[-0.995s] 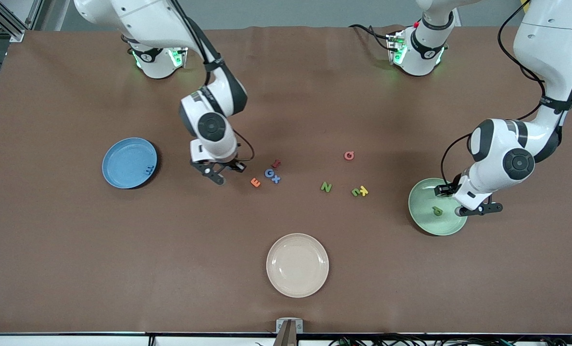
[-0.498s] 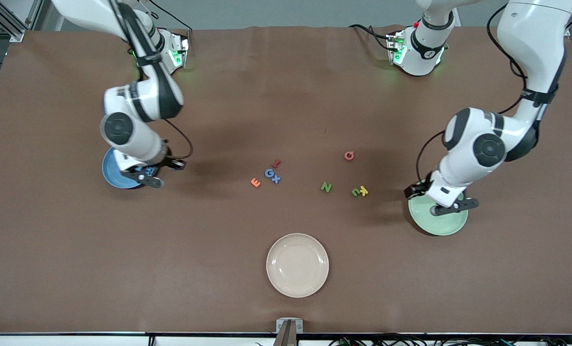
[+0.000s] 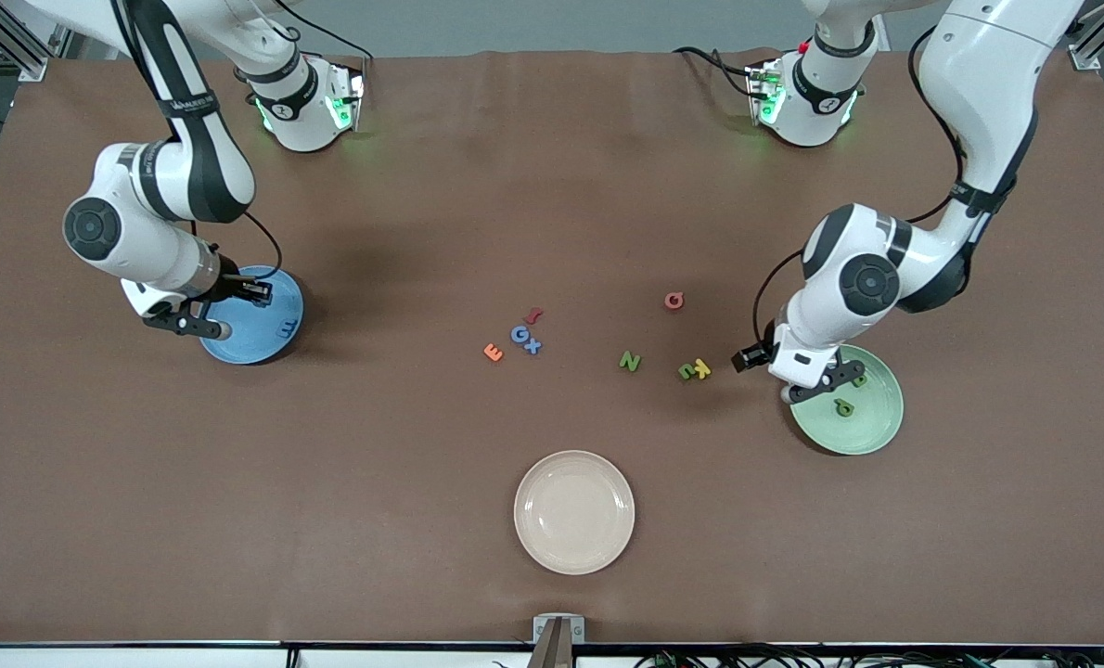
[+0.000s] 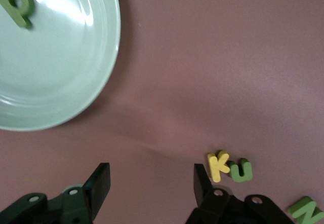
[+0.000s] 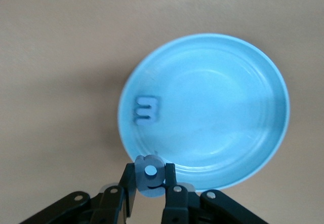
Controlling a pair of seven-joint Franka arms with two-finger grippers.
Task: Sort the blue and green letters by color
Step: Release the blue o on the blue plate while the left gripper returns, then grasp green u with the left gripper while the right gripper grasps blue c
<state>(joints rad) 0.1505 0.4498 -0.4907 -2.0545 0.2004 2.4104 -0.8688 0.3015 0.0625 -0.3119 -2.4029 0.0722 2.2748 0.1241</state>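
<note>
brown tabletop | glossy blue plate | pale green plate | cream plate | small yellow letter K

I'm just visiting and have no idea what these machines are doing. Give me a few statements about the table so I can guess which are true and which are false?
1. The right tool is shut on a blue letter d at the blue plate. True.
2. The blue plate holds no letters. False: a blue E lies in it.
3. The left tool is open, holding nothing. True.
4. The cream plate holds a yellow letter. False: it holds none; the yellow K lies on the table touching a green U.
5. A green letter p lies in the green plate. True.
</note>
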